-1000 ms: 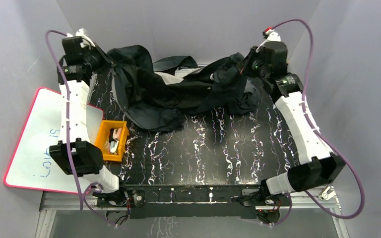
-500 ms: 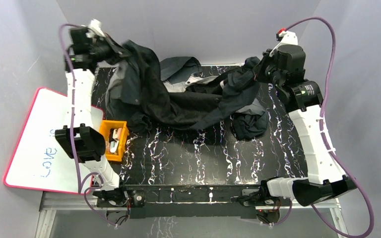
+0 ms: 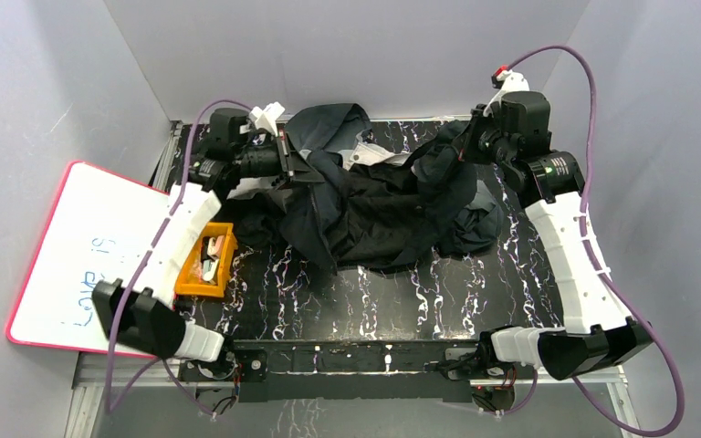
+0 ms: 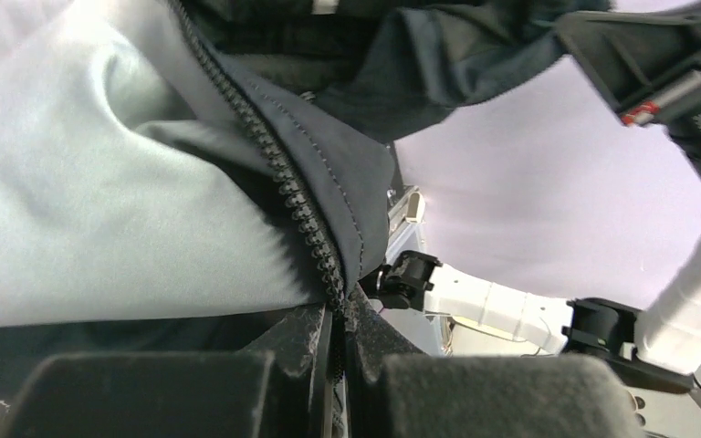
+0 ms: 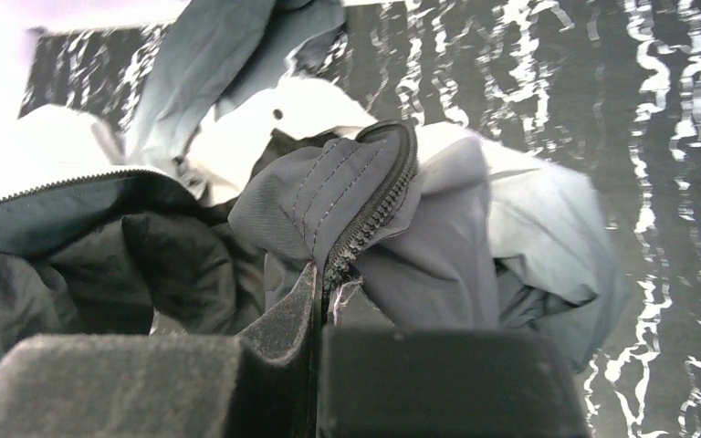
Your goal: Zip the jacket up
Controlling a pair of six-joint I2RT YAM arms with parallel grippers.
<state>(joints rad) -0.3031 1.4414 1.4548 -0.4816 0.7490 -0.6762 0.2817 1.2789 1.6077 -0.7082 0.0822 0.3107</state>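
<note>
The jacket [image 3: 374,205], light grey fading to black, lies bunched across the back of the table, unzipped. My left gripper [image 3: 294,157] is shut on its left front edge and holds it well above the table. In the left wrist view the black zipper teeth [image 4: 297,196] run down into the closed gripper [image 4: 340,333]. My right gripper [image 3: 470,139] is shut on the other zipper edge at the back right. In the right wrist view the zipper tape [image 5: 370,219] curls into the closed gripper [image 5: 319,292], with grey fabric [image 5: 529,228] below it.
An orange bin [image 3: 206,259] with small items stands at the table's left edge, near the jacket's lower left. A whiteboard with a pink rim [image 3: 73,255] leans at the left. Grey walls close in the back and sides. The black marbled table [image 3: 374,301] shows in front.
My left gripper swung down and rightward from high at the back left, carrying its jacket edge. The jacket dropped and bunched toward the middle. The right gripper stayed high at the back right.
</note>
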